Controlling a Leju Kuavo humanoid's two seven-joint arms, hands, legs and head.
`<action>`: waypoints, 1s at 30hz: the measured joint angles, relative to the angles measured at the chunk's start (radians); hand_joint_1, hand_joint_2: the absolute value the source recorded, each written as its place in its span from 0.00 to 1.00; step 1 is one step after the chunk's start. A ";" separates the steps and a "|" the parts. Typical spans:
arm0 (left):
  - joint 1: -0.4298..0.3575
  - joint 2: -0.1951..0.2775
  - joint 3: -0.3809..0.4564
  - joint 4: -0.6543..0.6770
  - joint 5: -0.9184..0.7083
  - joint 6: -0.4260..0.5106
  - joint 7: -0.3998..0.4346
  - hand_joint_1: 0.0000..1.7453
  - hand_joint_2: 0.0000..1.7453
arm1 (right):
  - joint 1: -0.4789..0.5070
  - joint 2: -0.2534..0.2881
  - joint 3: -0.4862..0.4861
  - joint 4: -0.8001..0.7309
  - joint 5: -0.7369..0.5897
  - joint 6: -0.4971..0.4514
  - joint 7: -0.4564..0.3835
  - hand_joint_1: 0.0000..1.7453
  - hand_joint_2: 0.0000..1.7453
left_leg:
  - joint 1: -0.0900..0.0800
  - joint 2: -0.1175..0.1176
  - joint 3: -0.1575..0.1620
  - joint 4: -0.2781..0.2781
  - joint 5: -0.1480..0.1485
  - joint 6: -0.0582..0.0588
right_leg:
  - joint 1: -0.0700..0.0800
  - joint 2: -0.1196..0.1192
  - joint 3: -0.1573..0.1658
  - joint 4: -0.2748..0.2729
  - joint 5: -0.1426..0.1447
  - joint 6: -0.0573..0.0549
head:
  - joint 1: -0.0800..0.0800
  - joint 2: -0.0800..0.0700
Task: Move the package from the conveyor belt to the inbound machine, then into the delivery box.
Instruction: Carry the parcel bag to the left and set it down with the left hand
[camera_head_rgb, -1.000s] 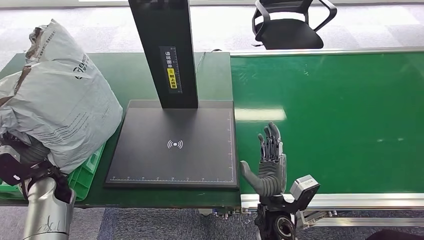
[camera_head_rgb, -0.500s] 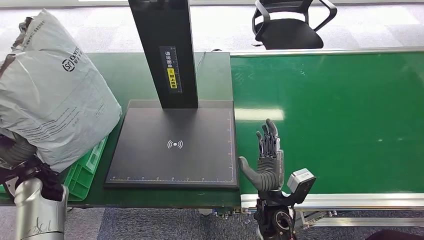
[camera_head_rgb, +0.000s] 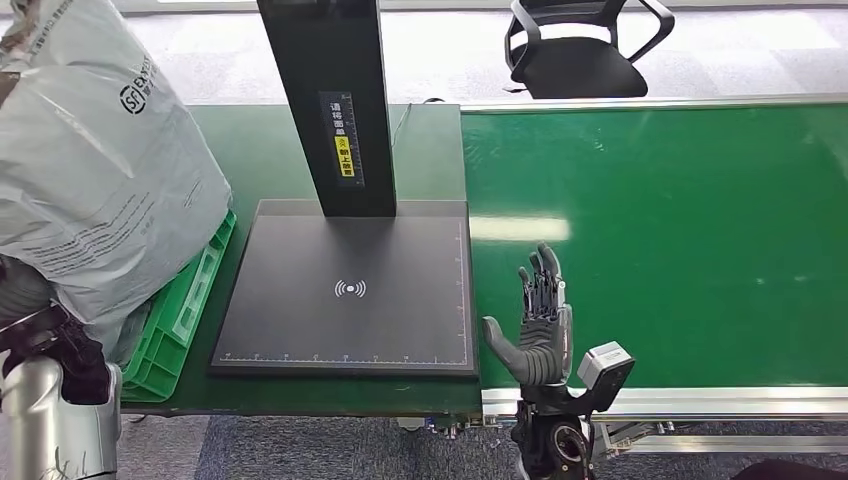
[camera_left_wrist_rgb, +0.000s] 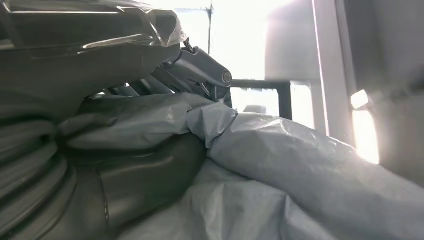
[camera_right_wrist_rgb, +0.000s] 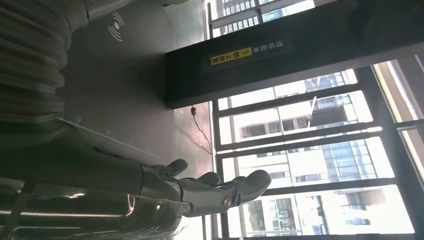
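A big grey plastic mail package hangs at the far left, above the green delivery box. My left hand grips it from below; in the left wrist view the thumb and dark fingers clamp a fold of the grey bag. In the head view the bag hides most of that hand. My right hand stands open, fingers up and apart, at the near edge of the green conveyor belt, holding nothing. The right wrist view shows its fingers straight.
The inbound machine's black scan plate lies between box and belt, with its black column rising at the back. A black office chair stands beyond the belt. The green table carries the machine.
The package has risen and shifted left with my left arm, uncovering more of the green box. My right hand has stayed almost in place.
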 joint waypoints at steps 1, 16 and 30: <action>0.002 0.006 -0.011 -0.025 0.011 -0.017 0.015 1.00 1.00 | 0.003 0.000 -0.004 0.000 0.000 0.002 -0.001 0.00 1.00 | 0.000 0.000 0.000 0.000 0.000 0.000 | 0.000 0.000 0.000 0.000 0.000 0.000 | 0.000 0.000; -0.027 0.220 0.035 -0.124 0.118 -0.104 0.144 1.00 1.00 | 0.025 -0.008 -0.041 -0.003 -0.015 0.010 -0.002 0.00 1.00 | 0.002 0.001 -0.001 0.000 0.000 -0.001 | 0.002 0.001 -0.001 0.001 0.000 0.000 | 0.000 0.000; -0.234 0.424 0.091 0.189 0.077 -0.079 0.228 1.00 1.00 | 0.025 -0.008 -0.048 -0.003 -0.014 0.034 -0.002 0.00 1.00 | 0.003 0.002 -0.001 0.000 0.001 -0.002 | 0.003 0.001 -0.002 0.001 0.001 -0.001 | 0.000 0.000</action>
